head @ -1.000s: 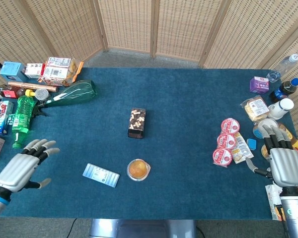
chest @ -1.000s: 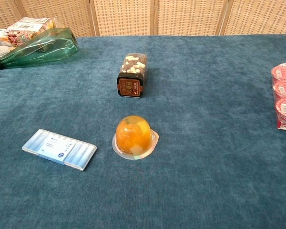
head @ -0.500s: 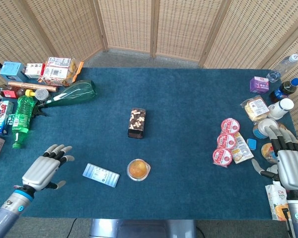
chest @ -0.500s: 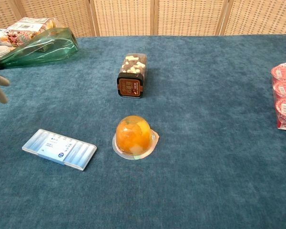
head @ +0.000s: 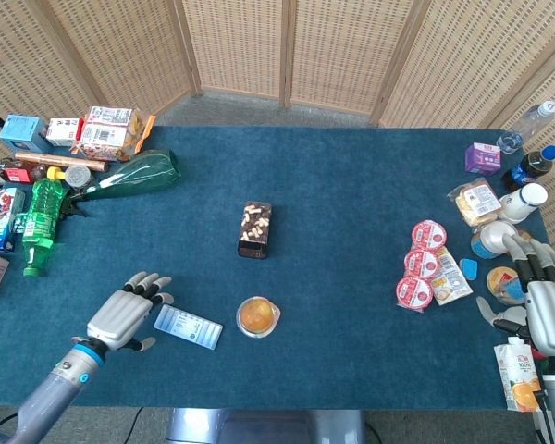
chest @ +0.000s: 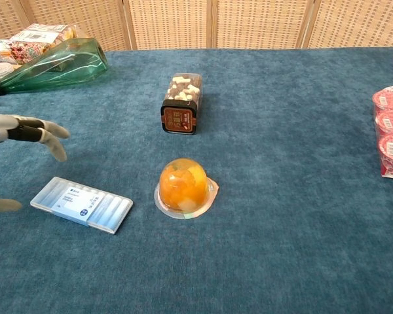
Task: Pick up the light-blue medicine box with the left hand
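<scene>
Two hands: both in the head view, one at each side of the bench [head: 351, 185]; only the left one shows in the chest view.
Left hand [head: 125, 314]: fingers spread wide and holding nothing, low at the near left of the bench, just left of the light-blue medicine box [head: 188, 326]; whether it touches the box I cannot tell from overhead.
Left hand, chest view [chest: 19, 131]: fingers reach in from the left edge above the blue cloth, the thumb lower down near the box's left end, apart from it.
Light-blue medicine box, chest view [chest: 82, 204]: lies flat on the bench, long side slanted, a small label on top.
Neighbour of the box: an orange jelly cup [head: 258, 315] stands just to its right, not touching.
Further back: a dark snack box [head: 255, 228] with pale pieces showing through its top lies near the middle of the bench.
Far left: a green glass bottle [head: 129, 176] lies on its side, a green plastic bottle [head: 37, 222] beside it, and cartons behind them.
Right hand [head: 548, 310]: near the right edge, fingers straight and slightly apart, nothing in it, among bottles and packets.
Right side of the bench: three red-lidded cups [head: 421, 264] sit close together, well apart from the medicine box.
</scene>
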`<state>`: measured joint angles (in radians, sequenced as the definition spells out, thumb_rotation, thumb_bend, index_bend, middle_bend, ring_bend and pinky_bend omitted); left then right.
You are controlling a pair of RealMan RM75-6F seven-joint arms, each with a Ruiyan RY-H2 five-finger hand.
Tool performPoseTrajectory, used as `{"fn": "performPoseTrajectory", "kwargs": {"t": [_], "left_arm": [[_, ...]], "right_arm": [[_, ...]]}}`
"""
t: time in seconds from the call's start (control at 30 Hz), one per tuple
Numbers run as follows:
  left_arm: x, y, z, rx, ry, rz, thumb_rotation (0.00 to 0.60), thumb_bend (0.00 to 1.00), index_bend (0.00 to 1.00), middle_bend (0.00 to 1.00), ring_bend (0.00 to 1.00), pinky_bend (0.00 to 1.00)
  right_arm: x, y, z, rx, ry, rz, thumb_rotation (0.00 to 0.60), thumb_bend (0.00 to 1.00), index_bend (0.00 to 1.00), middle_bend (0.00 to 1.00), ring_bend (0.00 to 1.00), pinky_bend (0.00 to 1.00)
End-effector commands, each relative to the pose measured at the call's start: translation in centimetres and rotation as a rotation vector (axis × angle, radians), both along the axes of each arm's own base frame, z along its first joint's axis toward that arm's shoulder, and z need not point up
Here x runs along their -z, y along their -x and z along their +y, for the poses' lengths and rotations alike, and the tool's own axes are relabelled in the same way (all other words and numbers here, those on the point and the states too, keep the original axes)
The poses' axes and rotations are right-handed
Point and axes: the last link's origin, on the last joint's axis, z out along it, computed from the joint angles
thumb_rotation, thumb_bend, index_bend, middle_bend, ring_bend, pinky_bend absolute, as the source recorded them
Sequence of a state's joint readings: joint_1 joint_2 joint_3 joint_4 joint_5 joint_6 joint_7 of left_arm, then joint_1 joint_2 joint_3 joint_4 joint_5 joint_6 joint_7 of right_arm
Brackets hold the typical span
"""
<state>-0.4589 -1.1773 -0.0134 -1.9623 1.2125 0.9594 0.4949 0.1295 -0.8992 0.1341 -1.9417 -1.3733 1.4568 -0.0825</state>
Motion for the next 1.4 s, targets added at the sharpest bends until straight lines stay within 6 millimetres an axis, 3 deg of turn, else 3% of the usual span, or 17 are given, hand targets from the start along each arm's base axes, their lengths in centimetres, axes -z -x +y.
{"fn": "performPoseTrajectory", "kwargs": {"t": [0.03,0.57,0.97,1.17,1.4], "left_arm": [[1.1,-0.3,0.3,0.012,0.003,0.016,0.6,0.27,0.26,0.02,0.0,0.0],[5.0,-1.9,1.0,0.035,0.052,0.032,0.6,0.27,0.28,0.03,0.0,0.0],[5.8,-2.1,1.0,0.045,0.057,0.039,0.6,0.27,0.58,0.13,0.0,0.0],[4.4,-2.5,1.4,0.034,0.025,-0.013,0.6,0.27,0.64,0.17,0.0,0.0],[0.1,-3.3,2.4,0.032,-0.056,-0.104,0.6,0.27,0.64,0.18,0.0,0.0]], "right_arm": [[-0.1,0.2,0.0,0.002,0.004,-0.002,0.491,0.32,0.0,0.0,0.0,0.0],[-0.8,0.9,0.3,0.013,0.031,-0.016,0.49,0.32,0.0,0.0,0.0,0.0],[-1.2,1.3,0.8,0.009,0.051,-0.038,0.495,0.32,0.0,0.0,0.0,0.0],[-1.3,1.1,0.8,0.001,0.059,-0.042,0.499,0.32,0.0,0.0,0.0,0.0],[-0.8,1.2,0.7,0.006,0.048,-0.055,0.498,0.32,0.0,0.0,0.0,0.0]]}}
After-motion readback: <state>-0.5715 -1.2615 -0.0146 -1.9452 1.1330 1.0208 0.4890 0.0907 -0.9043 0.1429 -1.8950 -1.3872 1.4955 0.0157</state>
